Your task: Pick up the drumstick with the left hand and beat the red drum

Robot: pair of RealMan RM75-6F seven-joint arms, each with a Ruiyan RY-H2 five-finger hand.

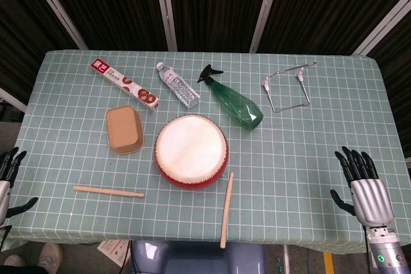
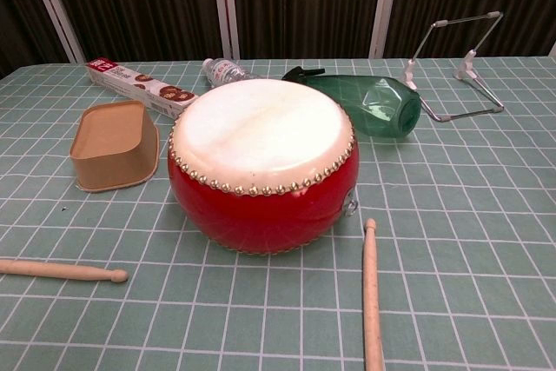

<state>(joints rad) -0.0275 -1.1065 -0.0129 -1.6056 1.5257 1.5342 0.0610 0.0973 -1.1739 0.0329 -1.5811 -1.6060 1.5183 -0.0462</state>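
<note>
Head view shows nothing yet grasped: the pale wooden drumstick [image 1: 108, 191] lies near the table's front-left edge, the left hand [image 1: 9, 181] is spread empty, and the round red drum [image 1: 191, 151] is unbeaten.

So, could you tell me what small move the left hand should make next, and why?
Probably reach the left hand in over the table toward the horizontal drumstick. That hand sits open at the table edge holding nothing, and this stick lies on the cloth on its side of the red drum; the other drumstick lies further toward the right hand.
</note>
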